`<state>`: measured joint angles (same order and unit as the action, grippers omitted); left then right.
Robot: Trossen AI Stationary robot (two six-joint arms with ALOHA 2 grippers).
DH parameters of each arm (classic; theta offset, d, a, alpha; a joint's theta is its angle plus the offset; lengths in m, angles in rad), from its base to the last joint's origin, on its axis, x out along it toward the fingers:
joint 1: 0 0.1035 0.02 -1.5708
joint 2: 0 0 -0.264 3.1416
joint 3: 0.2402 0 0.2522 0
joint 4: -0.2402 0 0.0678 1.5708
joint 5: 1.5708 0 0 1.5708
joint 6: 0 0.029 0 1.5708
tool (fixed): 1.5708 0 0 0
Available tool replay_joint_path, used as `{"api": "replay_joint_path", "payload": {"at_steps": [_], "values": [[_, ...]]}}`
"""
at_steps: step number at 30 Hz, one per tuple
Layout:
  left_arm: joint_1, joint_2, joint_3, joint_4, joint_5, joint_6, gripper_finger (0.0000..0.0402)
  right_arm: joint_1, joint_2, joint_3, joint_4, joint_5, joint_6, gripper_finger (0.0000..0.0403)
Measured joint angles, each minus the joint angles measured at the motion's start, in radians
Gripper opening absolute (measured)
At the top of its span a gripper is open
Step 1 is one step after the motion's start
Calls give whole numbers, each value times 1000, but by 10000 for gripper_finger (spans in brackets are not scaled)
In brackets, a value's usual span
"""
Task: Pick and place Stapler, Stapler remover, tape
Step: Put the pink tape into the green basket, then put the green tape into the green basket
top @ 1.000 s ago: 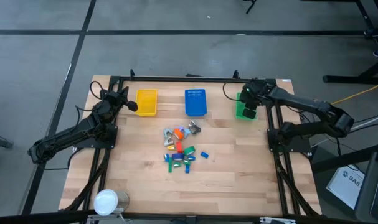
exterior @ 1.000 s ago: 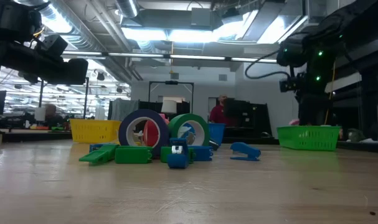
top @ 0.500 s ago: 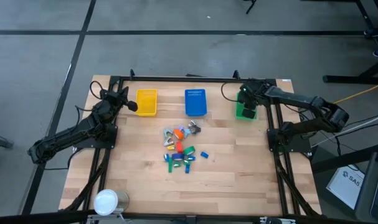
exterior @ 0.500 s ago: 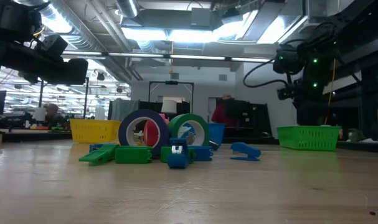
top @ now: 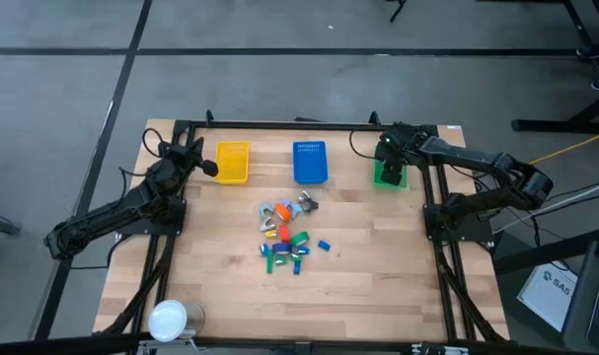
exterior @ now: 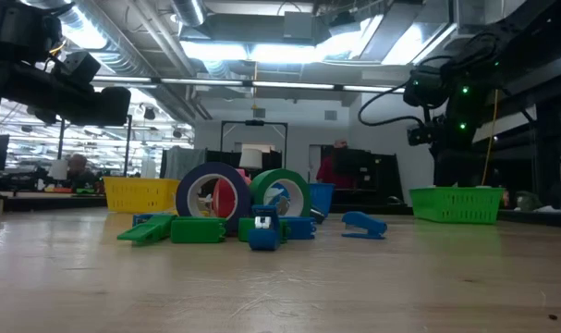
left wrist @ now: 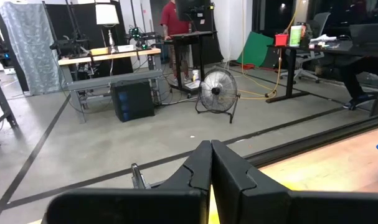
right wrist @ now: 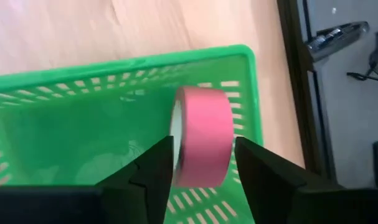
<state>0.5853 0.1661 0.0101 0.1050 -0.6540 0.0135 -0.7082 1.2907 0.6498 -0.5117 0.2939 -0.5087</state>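
Overhead, table-level, two wrist views; table [top: 220, 266] shared.

The right arm reached toward the table's one o'clock corner, its right gripper [right wrist: 202, 163] pointing down with fingers [right wrist: 152, 167] parted. The left arm waited at the ten o'clock side, its left gripper [left wrist: 211, 163] pressed closed.

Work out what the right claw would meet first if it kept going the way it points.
Most likely the pink tape roll, which sits between the open right claw fingers, then the floor of the green basket below; depth is hard to judge.
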Motion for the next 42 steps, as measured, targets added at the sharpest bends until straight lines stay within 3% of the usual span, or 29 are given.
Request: {"api": "replay_joint_path", "payload": {"at_steps": [5,9,16,22,27,32,42], "values": [[0,0,0,0,0,0,1,0,0,0,0,79,0,199],[0,0,0,0,0,0,1,0,0,4,-4,79,0,201],[0,0,0,0,0,0,1,0,0,83,-16,32,3,205],[0,0,0,0,0,0,1,0,0,188,-89,27,10,236],[0,0,0,0,0,0,1,13,0,282,-143,-22,139,258],[0,0,0,0,0,0,1,95,0,331,-141,-100,290,256],[0,0,0,0,0,0,1,380,0,340,-58,-107,371,243]]}}
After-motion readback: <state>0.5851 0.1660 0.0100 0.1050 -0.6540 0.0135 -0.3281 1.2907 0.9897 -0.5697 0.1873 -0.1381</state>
